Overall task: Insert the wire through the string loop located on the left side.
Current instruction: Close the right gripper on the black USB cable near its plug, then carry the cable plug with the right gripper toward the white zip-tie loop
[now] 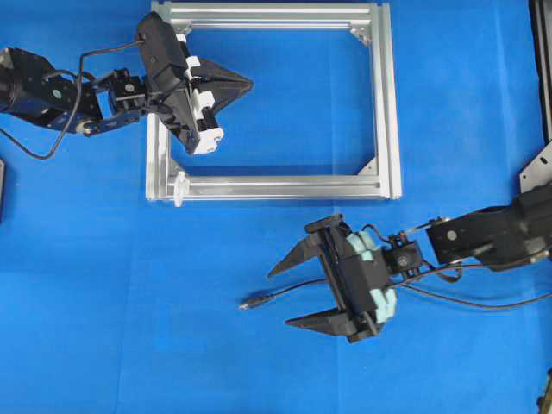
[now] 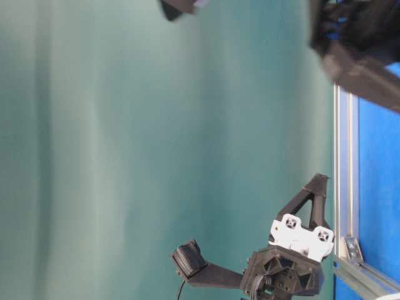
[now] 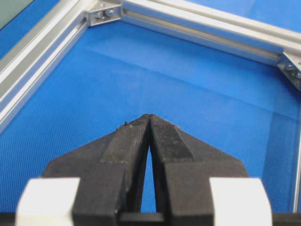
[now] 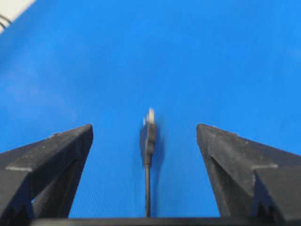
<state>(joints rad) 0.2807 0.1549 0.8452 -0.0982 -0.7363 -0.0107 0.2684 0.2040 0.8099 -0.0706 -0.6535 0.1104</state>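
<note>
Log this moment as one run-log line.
left gripper: jaws shut, empty, over frame | right gripper: jaws open, astride wire plug, no grip | string loop: unthreaded

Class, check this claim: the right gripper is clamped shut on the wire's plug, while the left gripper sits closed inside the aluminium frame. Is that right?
Not quite. The right gripper is open, its jaws spread either side of the wire, which lies loose on the blue mat; the right wrist view shows it. The left gripper is indeed closed over the aluminium frame.
</note>
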